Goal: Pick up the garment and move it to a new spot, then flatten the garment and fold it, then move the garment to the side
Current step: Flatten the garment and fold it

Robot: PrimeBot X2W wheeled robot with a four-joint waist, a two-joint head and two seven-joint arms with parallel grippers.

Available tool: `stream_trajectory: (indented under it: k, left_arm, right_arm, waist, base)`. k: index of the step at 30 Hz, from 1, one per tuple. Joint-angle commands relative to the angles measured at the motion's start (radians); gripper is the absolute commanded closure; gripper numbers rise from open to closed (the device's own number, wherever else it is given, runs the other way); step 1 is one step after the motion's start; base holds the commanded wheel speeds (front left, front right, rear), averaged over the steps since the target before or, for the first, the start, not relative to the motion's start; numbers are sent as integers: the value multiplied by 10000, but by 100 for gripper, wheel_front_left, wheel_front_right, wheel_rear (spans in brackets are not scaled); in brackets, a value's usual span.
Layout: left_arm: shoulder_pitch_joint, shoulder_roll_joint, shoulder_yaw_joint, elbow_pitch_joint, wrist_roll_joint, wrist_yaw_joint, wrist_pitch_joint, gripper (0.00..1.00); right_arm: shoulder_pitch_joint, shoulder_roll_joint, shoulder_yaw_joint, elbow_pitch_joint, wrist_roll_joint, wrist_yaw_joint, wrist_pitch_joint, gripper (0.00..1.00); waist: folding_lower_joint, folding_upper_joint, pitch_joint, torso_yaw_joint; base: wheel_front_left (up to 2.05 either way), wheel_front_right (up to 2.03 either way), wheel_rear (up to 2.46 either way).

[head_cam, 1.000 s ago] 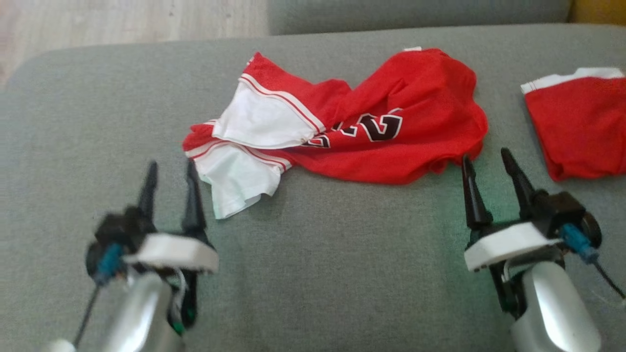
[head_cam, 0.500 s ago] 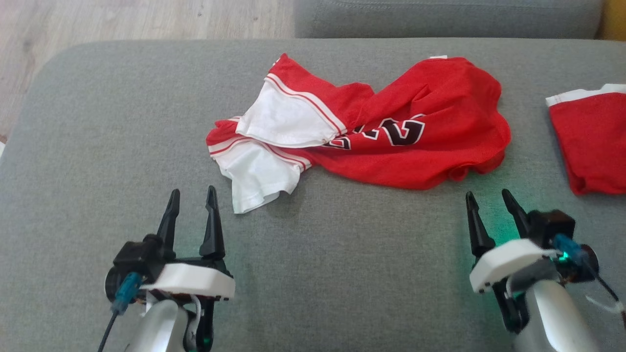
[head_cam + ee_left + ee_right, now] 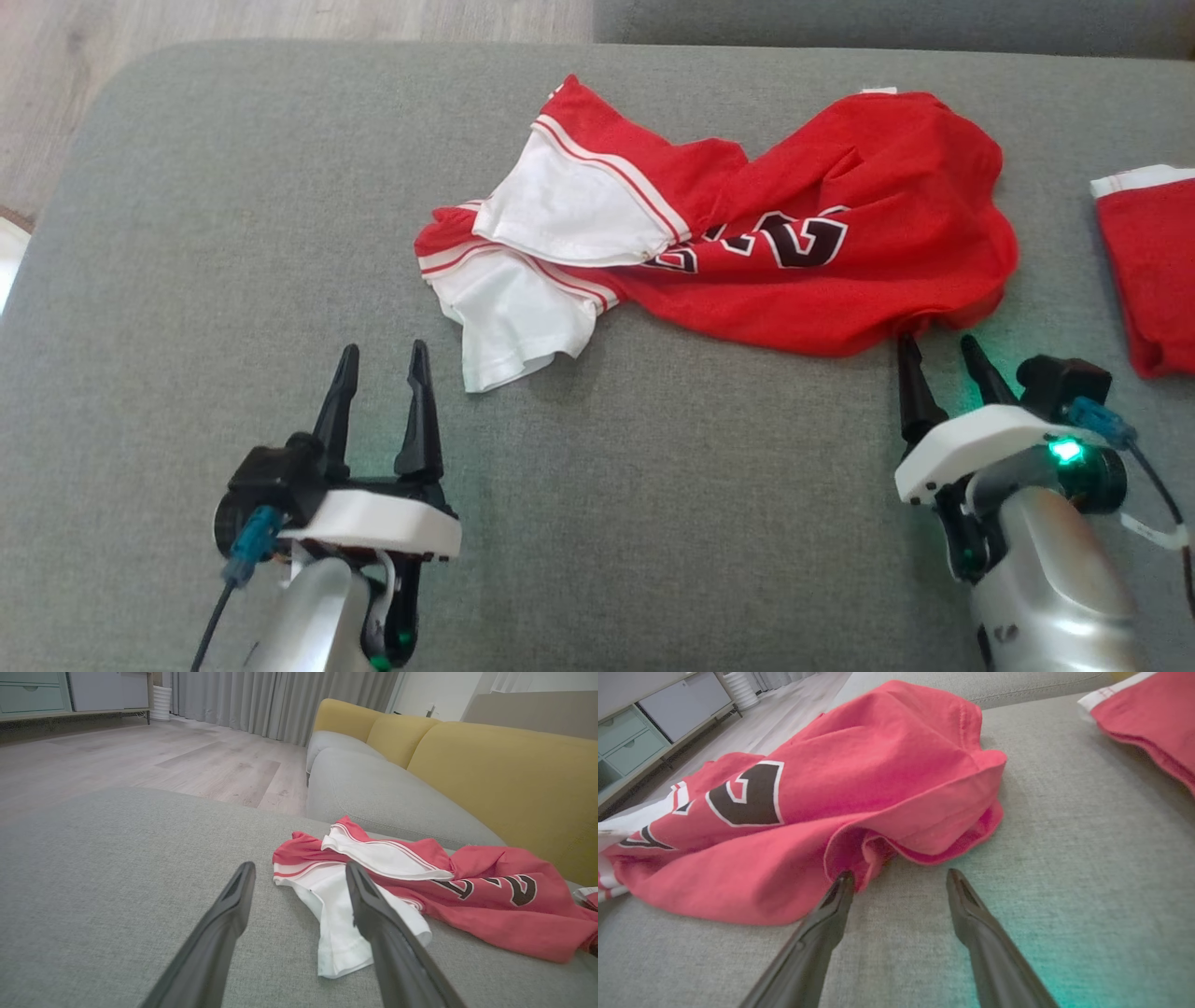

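Observation:
The garment, a red mesh jersey with white side panels and black numbers, lies crumpled on the grey sofa seat. It also shows in the left wrist view as the garment and in the right wrist view as the garment. My left gripper stands open just left of the white hem, holding nothing; in its own view the left gripper frames the white panel. My right gripper is open at the jersey's near right edge. In its own view the right gripper has its left finger at the red hem.
A second red garment with a white band lies at the seat's right edge, seen too as the second red garment. Wooden floor lies beyond the seat's left. Yellow back cushions stand behind the sofa.
The head camera has shifted, so the whole picture moved. Both grippers stayed open; the left one has drawn back a little from the jersey, the right one has come down to its near right edge.

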Motion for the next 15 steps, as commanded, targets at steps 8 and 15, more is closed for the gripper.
stream_trajectory:
  k: [8,15]
  left_arm:
    - [-437,12,422,-165,171,-128,-93,0]
    - [-499,-7,432,-128,183,-145,-93,0]
  right_arm:
    - [-1009,-16,415,854,572,-7,-652,0]
    - [-1484,-16,620,1543,752,-7,-916,100]
  waist:
    - [-1,0,156,113]
    - [-1,0,193,117]
  base:
    - [0,0,0]
    - [0,0,0]
